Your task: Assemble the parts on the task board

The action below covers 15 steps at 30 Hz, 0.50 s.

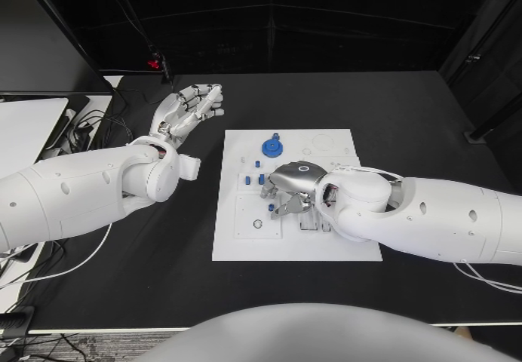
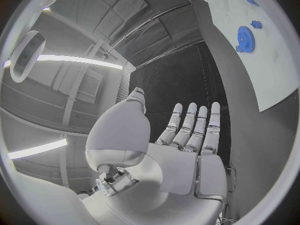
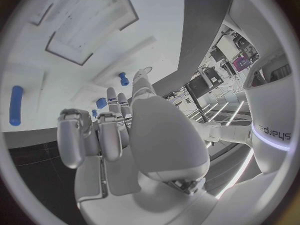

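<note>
Task board [image 1: 296, 245], frame centre: blue gear [image 1: 271, 146] seated at upper part; small blue pegs [image 1: 248, 179] left loose. Right hand [image 1: 292, 192] lowered over them, grasp indeterminable. Left hand [image 1: 191, 111] held wide, empty. Assembly judged early.

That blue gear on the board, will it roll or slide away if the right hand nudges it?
Probably not roll: the blue gear appears to lie flat on the task board. It looks small and plastic, so likely light, and a nudge could slide it unless it sits on a peg, which I cannot tell. The right hand is over the board's middle.
</note>
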### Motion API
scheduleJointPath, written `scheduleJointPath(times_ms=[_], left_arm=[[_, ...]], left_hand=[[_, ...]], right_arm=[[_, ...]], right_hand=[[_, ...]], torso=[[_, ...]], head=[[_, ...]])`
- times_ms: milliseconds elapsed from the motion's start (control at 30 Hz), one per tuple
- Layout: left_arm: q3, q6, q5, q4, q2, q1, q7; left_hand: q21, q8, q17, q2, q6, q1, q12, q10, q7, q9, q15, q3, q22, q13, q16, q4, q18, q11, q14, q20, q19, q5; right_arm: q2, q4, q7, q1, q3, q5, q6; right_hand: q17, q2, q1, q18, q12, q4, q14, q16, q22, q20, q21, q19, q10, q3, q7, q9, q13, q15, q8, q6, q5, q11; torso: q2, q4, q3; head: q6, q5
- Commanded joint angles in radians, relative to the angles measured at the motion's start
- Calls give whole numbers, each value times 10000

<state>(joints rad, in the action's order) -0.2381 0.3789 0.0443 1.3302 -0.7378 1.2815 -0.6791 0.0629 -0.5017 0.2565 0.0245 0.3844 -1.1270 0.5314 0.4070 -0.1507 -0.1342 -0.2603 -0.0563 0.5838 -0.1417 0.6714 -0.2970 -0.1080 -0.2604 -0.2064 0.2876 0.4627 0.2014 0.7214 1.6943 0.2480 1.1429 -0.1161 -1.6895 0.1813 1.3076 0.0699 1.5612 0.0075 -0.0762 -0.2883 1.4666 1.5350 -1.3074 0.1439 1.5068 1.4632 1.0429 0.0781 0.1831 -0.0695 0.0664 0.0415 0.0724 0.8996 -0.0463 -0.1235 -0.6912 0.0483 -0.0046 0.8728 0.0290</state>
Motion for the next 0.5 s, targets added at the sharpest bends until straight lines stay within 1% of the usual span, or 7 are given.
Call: scheduleJointPath(times_ms=[33,100,133,233,333,400,500], left_arm=[[10,-100,-13,21,-9,14,-597],[10,-105,-13,27,-19,14,-600],[10,-107,-13,30,-23,14,-601],[10,-113,-13,23,-24,13,-601],[10,-112,-13,13,-14,12,-605],[10,-117,-13,14,-13,10,-610],[10,-112,-13,13,-14,6,-611]], left_hand=[[47,-30,-8,-90,-42,21,31,-55,-1444,9,15,20,-10,9,64,28,163,-6,81,21,69,46],[47,-30,-8,-90,-42,21,31,-55,-1444,9,15,20,-10,9,64,28,163,-6,81,21,69,46],[47,-30,-8,-90,-42,21,31,-55,-1444,9,15,20,-10,9,64,28,163,-6,81,21,69,46],[48,-61,-37,-110,-59,15,64,-69,-1444,17,14,15,-20,20,88,30,163,-6,87,21,72,44],[49,-68,-44,-115,-63,14,73,-72,-1444,19,13,14,-23,23,94,30,164,-6,88,21,73,44],[49,-71,-47,-115,-64,15,76,-71,-1444,19,14,13,-22,24,95,30,164,-6,89,21,74,43],[49,-75,-52,-112,-69,16,82,-73,-1444,21,14,9,-25,26,99,29,164,-6,92,21,74,43]], right_arm=[[174,141,-673,-6,4,94,1714],[395,275,-1010,-14,7,251,2266],[535,357,-1210,-15,11,369,2508],[1020,604,-1894,6,24,1023,3148],[1389,716,-2548,108,31,1710,3605],[1684,786,-3006,196,35,2169,3904],[2077,799,-3440,297,38,2657,4120]], right_hand=[[1758,25,-156,123,-103,-1,836,-70,-2305,93,-15,613,-30,-204,92,-27,20,84,87,114,-12,-77],[1739,7,-182,116,-150,4,834,-79,-2315,117,7,632,-24,-320,146,-45,24,108,143,218,-11,-107],[1744,-52,-194,112,-174,3,836,-75,-2322,130,21,643,-25,-393,167,-56,25,121,178,286,-15,-124],[1698,-373,-371,94,-243,-18,829,-93,-2353,157,85,693,-19,-535,184,-74,26,139,252,441,-14,-140],[1697,-455,-567,76,-288,-28,833,-90,-2384,164,147,738,-12,-502,182,-64,26,139,249,455,-9,-136],[1624,-563,-817,39,-328,-31,822,-118,-2447,167,271,825,-27,-431,183,-47,23,137,226,436,-8,-133],[1592,-618,-1057,17,-377,-34,820,-126,-2484,165,346,876,-27,-317,175,-37,24,131,218,447,-5,-125]], torso=[[-10,-8,5],[-4,-10,4],[-4,-9,3],[12,6,-8],[11,9,-7],[5,4,-4],[-4,-8,2]], head=[[-2,-32],[-2,-51],[-2,-52],[-2,-23],[-6,-22],[-19,-43],[-29,-67]])
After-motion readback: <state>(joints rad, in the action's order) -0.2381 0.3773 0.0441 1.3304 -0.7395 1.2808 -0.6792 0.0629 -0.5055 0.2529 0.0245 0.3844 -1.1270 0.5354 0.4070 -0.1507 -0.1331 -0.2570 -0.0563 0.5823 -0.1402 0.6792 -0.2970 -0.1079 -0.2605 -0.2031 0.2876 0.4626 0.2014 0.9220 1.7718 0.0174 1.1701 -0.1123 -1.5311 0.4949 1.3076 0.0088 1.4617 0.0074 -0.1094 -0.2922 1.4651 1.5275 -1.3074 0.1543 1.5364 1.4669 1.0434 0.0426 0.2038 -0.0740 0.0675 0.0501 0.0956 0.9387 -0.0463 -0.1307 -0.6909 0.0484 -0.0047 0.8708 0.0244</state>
